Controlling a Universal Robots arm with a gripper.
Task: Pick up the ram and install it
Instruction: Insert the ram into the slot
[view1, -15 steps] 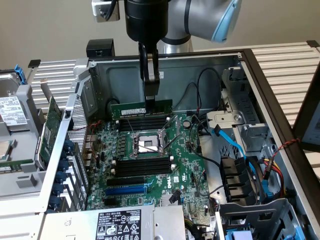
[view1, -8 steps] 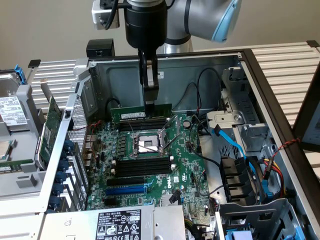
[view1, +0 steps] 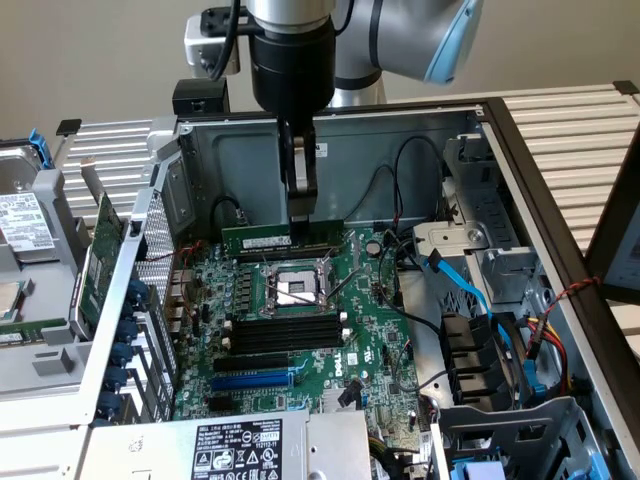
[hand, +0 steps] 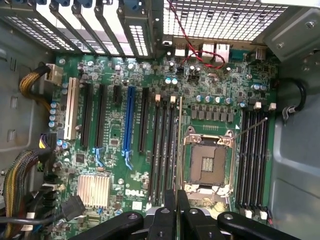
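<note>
Right now one arm reaches straight down into the computer case, and its one gripper (view1: 298, 222) is squeezed tight on the one ram (view1: 255, 240). The ram stands on its long edge right under the fingertips, low by the green board (view1: 370, 350).

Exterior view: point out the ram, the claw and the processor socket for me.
ram (view1: 256, 239), exterior view, on the green board beside the claw.
claw (view1: 300, 227), exterior view, midway between its fingertips, at the ram's top edge.
processor socket (view1: 297, 289), exterior view, on its shiny middle.
</note>
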